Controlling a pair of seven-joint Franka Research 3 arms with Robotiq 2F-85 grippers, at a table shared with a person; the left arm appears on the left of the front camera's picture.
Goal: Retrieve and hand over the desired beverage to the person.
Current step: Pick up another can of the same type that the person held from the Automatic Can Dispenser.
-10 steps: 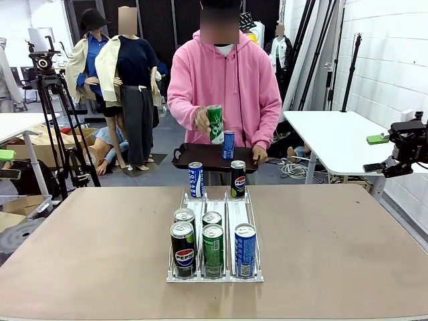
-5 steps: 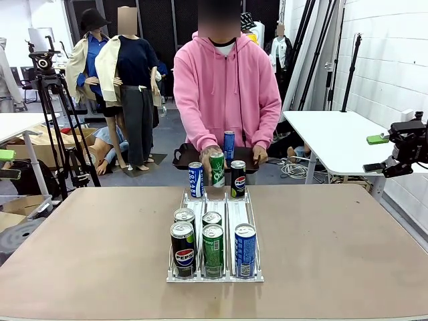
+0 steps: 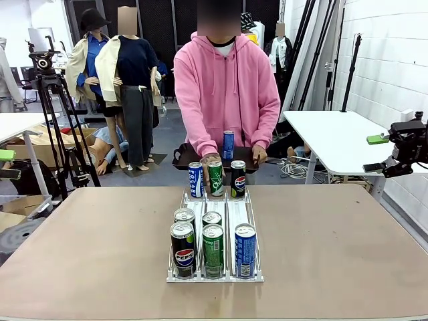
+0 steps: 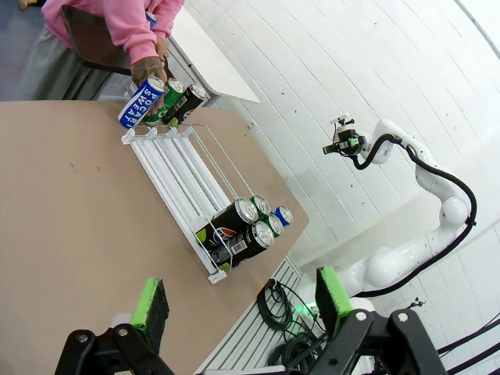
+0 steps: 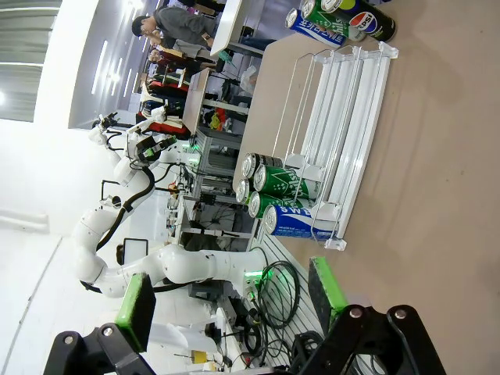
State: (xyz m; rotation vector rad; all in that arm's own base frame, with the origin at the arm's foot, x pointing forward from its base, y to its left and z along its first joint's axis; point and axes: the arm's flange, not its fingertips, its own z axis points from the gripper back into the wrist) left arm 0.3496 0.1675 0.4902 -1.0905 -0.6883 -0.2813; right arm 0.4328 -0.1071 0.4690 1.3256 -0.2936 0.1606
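Person (image 3: 226,87) at the table's far side, hand (image 3: 212,160) on a green can (image 3: 215,178) at the rack's (image 3: 235,207) far end, between a POCARI SWEAT can (image 3: 195,179) and a PEPSI can (image 3: 238,179). Retrieval and handover both appear still to do. Left gripper (image 4: 241,295) and right gripper (image 5: 230,297): jaws apart, empty, well away from the rack.

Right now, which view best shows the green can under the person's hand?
Front view: green can upright, label facing us. Left wrist view shows it small and far; right wrist view crops it at the edge.
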